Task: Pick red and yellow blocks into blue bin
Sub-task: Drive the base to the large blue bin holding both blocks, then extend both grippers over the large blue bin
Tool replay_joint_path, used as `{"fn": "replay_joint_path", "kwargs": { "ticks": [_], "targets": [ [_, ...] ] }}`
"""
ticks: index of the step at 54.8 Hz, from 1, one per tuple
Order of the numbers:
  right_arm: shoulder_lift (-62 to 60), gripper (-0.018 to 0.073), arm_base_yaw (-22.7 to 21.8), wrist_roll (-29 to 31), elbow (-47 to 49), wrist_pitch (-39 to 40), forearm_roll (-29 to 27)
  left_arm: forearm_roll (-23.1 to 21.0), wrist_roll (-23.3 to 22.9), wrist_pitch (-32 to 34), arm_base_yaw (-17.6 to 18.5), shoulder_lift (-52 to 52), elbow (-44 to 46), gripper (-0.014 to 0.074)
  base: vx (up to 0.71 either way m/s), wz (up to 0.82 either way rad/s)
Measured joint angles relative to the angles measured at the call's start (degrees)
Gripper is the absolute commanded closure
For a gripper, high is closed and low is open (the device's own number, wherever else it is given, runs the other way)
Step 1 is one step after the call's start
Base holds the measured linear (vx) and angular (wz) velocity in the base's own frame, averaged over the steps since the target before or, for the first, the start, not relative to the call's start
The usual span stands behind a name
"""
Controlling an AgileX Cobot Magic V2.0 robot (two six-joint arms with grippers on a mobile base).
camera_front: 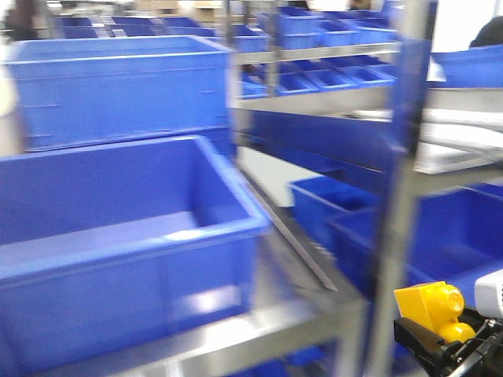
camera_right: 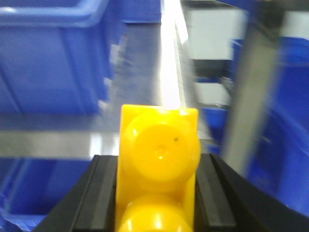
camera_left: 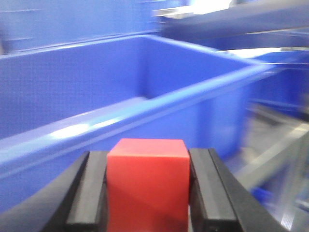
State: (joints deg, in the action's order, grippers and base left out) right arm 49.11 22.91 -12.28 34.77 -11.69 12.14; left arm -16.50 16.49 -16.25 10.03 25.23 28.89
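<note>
Two blocks are in view, one per arm. One red cube (camera_left: 147,183) sits clamped between the black pads of the left gripper (camera_left: 148,162), one flat face to the wrist camera and its top edge level. It hangs outside the bin (camera_left: 145,113), close before the long wall and below the rim.

One yellow brick (camera_right: 158,164) is pinched at its sides by the right gripper (camera_right: 157,198), whose pads press both flanks. Its long axis runs out along the fingers, and its two round studs face the wrist camera, one past the other. In the front view the brick shows tilted at the lower right, right of a metal upright (camera_front: 401,196) and well apart from the bin, which stands open-topped at the lower left.

One ribbed crate (camera_front: 118,86) stands just behind the bin. Many smaller blue tubs (camera_front: 330,35) fill the racks beyond, too blurred to count.
</note>
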Motion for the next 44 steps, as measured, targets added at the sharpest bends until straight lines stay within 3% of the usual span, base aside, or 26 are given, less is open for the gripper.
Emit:
{"fn": "replay_joint_path", "kwargs": {
  "ticks": [18, 44],
  "targets": [
    [0.1, 0.0568, 0.0, 0.0, 0.0, 0.0, 0.0, 0.0, 0.0, 0.0, 0.0, 0.0, 0.0, 0.0594, 0.15, 0.51],
    [0.1, 0.0568, 0.0, 0.0, 0.0, 0.0, 0.0, 0.0, 0.0, 0.0, 0.0, 0.0, 0.0, 0.0594, 0.02, 0.07]
  ]
}}
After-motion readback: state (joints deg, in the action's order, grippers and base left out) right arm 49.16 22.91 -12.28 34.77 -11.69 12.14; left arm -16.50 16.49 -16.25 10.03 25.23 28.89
